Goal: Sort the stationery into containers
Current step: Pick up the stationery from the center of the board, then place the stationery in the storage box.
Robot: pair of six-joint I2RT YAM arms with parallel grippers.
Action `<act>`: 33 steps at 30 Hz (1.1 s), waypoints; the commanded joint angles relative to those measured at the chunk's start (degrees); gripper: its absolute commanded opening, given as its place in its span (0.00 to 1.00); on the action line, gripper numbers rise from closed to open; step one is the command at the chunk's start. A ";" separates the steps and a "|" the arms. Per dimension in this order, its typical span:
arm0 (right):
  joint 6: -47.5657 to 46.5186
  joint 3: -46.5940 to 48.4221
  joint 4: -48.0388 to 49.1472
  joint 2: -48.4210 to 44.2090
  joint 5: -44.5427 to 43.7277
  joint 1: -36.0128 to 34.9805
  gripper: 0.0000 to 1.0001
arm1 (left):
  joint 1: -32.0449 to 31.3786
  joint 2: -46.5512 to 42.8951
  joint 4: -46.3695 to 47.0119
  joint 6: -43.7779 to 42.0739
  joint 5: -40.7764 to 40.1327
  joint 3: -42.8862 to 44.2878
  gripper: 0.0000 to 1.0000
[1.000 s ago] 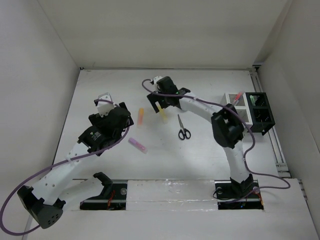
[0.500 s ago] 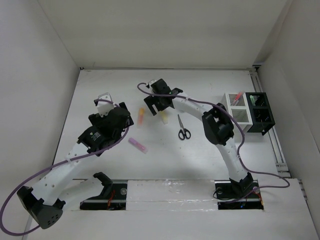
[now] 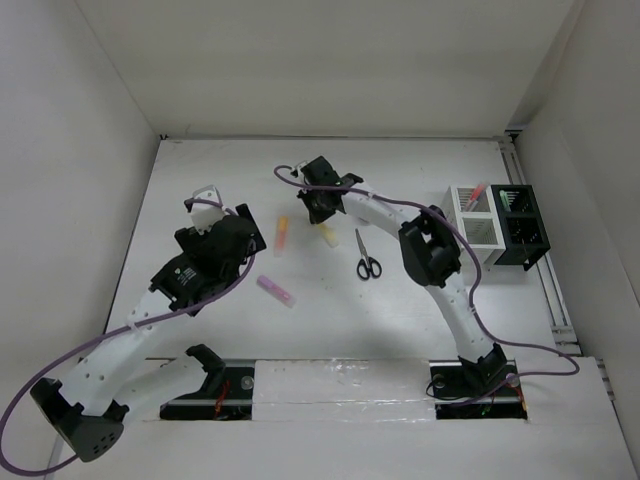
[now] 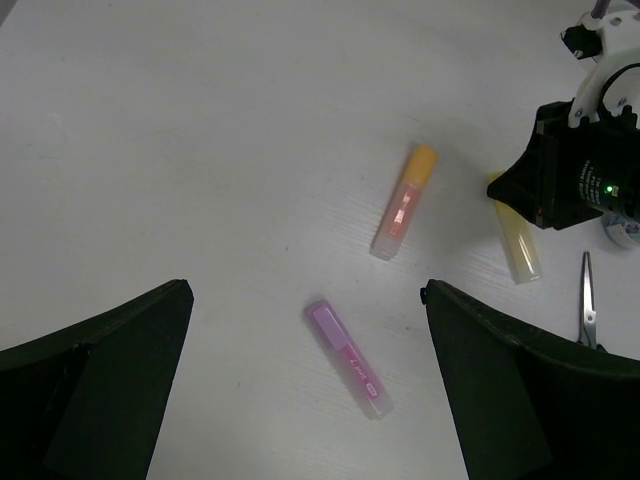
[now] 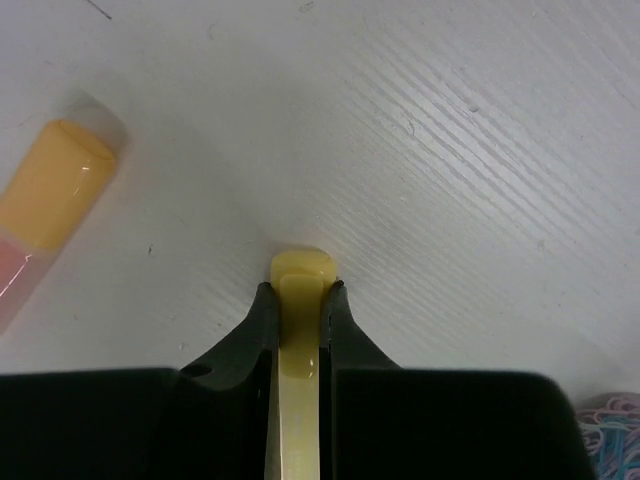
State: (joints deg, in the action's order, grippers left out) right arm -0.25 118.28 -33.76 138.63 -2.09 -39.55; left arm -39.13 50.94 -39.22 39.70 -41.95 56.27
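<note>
My right gripper (image 5: 300, 290) is shut on the yellow highlighter (image 5: 300, 268), which lies on the table; its cap sticks out past the fingertips. From above, that gripper (image 3: 318, 212) sits over the yellow highlighter (image 3: 327, 236) at the table's middle back. An orange highlighter (image 3: 282, 235) lies just to its left, also seen as the orange highlighter (image 5: 50, 200). My left gripper (image 4: 310, 400) hangs open above the purple highlighter (image 4: 348, 358), touching nothing. Black-handled scissors (image 3: 367, 256) lie right of centre. The white container (image 3: 470, 215) and black container (image 3: 522, 225) stand at the right edge.
An orange-red pen (image 3: 478, 192) stands in the white container and a green highlighter (image 3: 510, 196) in the black one. A tangle of pink and blue bands (image 5: 610, 435) lies near the right gripper. White walls close in the table on three sides.
My right gripper came down a little to the left and closed on the yellow highlighter. The left arm shifted only slightly and stayed open.
</note>
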 commanded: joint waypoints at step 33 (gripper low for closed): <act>3.59 -55.00 50.55 -62.70 -12.59 49.56 0.00 | 0.20 -6.55 3.54 -3.32 3.80 -0.20 1.00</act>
State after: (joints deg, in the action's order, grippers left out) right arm 3.03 63.09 12.14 75.64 -9.91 6.59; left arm -39.13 45.45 -37.74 37.47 -38.85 56.25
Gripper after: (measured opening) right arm 0.308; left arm 0.997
